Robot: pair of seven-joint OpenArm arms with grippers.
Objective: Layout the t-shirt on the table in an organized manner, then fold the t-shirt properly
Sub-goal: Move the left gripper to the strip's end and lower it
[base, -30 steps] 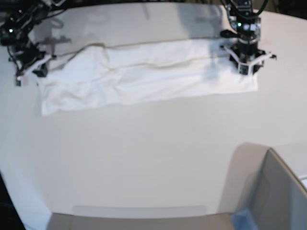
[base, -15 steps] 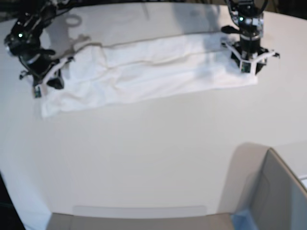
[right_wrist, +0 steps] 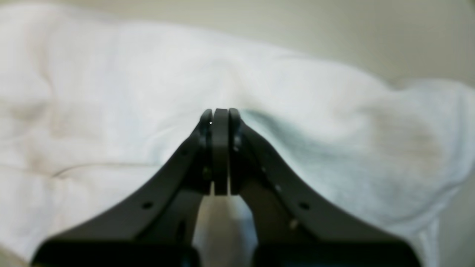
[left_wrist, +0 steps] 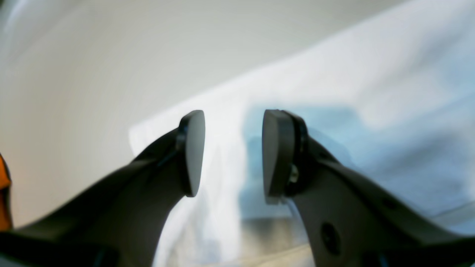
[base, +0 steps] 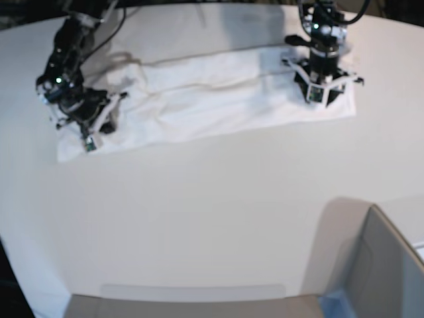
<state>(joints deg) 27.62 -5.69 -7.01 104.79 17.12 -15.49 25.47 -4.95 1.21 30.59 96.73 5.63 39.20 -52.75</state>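
- White cloth t-shirt (base: 205,99) lies as a long folded band across the far part of the large, smooth white table (base: 199,218); you will find it from about 10 o'clock to 2 o'clock in the base view, with no print showing.
- Compared with a second ago, your right gripper (base: 91,136) has come in from the band's outer edge at 9 o'clock and now sits over the cloth near its 10 o'clock end.
- Its jaws are pressed together, as the right wrist view (right_wrist: 220,148) shows; wrinkled white fabric fills the background, and whether any is pinched between the pads I cannot tell.
- Your left gripper (base: 319,93) has shifted a little inward and toward 12 o'clock, and stands over the band's 2 o'clock end.
- Its pads stand apart in the left wrist view (left_wrist: 233,152), with nothing between them; the shirt's corner and straight edge lie below.
- The band itself looks about as it did earlier: the near long edge runs fairly straight, and the 10 o'clock end is rumpled.
- Bare tabletop spreads wide from the shirt's near edge down to 6 o'clock, giving you open room.
- At 5 o'clock a grey box corner (base: 377,265) rises, well apart from the cloth.
- The table's curved edge (base: 20,265) sweeps round at 8 o'clock.
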